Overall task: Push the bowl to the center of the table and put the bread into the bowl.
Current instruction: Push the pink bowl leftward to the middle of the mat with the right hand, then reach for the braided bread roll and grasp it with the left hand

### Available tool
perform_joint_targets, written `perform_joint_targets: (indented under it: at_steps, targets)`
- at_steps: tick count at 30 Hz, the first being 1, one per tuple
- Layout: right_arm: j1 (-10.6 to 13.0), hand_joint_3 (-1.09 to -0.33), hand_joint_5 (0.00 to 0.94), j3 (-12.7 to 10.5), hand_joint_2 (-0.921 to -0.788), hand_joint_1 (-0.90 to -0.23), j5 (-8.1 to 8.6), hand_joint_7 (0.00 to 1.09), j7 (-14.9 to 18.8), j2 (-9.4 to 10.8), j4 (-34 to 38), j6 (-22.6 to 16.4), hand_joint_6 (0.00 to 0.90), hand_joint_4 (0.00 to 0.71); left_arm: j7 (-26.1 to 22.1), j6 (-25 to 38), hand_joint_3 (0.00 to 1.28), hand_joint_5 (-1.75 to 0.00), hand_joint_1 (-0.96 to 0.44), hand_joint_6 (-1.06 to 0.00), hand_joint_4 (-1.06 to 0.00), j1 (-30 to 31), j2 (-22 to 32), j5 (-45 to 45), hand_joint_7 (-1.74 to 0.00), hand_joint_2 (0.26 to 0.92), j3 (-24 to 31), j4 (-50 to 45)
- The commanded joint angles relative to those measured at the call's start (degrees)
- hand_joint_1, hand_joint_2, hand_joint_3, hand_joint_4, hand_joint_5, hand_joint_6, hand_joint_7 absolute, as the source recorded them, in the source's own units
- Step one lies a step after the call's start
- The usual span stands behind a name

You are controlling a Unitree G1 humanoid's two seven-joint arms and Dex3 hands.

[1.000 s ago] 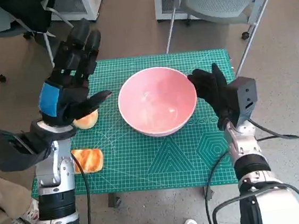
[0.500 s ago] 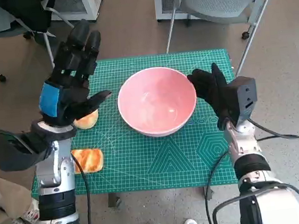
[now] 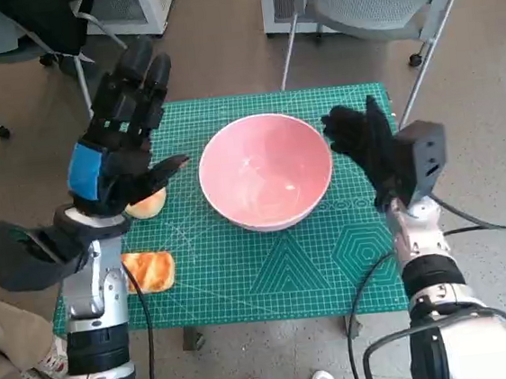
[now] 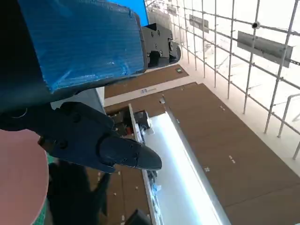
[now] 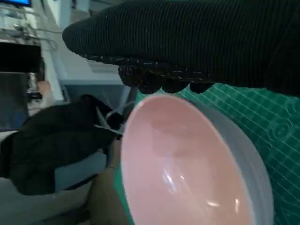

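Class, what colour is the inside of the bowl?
Pink; the bowl shows best in the head view.

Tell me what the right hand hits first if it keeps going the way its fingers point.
Probably nothing on the table: the right hand sits just beside the pink bowl's rim, fingers aimed past it toward the far edge, though height is unclear.

Readable text, labels, brands, numbers, signs: none legible in any view. The green mat [image 3: 270, 269] is showing printed grid lines and geometric outlines only; any figures along its edges are too small to read. The blue tape on the left hand [image 3: 117, 140] is bearing no lettering.
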Motion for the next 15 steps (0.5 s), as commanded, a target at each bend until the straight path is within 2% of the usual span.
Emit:
perform_joint_targets:
  at_steps: [1, 8, 11, 15]
  targets:
    - [-0.3, -0.856, 0.004, -0.7, -0.921, -0.687, 1.62, 0.09, 2.7, -0.1, -1.9, -4.8, 0.053, 0.049, 0.5, -0.3, 0.1, 0.0, -0.55, -0.05, -0.02, 1.0, -0.2, -0.2, -0.25, 0.921, 0.1, -1.6]
    - [-0.2, -0.846, 0.0, -1.9, -0.921, -0.709, 6.42, 0.1, 9.5, 2.0, -7.8, -15.3, 0.053, 0.036, 0.8, -0.2, 0.1, 0.0, -0.56, -0.05, -0.02, 1.7, -0.7, -0.4, -0.26, 0.921, -0.2, -2.7]
    - [0.8, -0.846, 0.0, -1.5, -0.921, -0.704, 9.41, 0.1, 13.9, 3.8, -13.3, -20.0, 0.051, 0.029, 0.7, -0.1, 0.1, 0.0, -0.56, -0.04, -0.02, 1.8, -1.0, -0.6, -0.27, 0.921, -0.4, -2.9]
    - [2.3, -0.859, 0.002, -0.1, -0.921, -0.692, 12.36, 0.11, 18.6, 5.3, -19.7, -23.9, 0.051, 0.029, 0.4, -0.1, 0.1, 0.0, -0.56, -0.04, -0.02, 1.9, -1.2, -0.9, -0.27, 0.921, -0.5, -3.0]
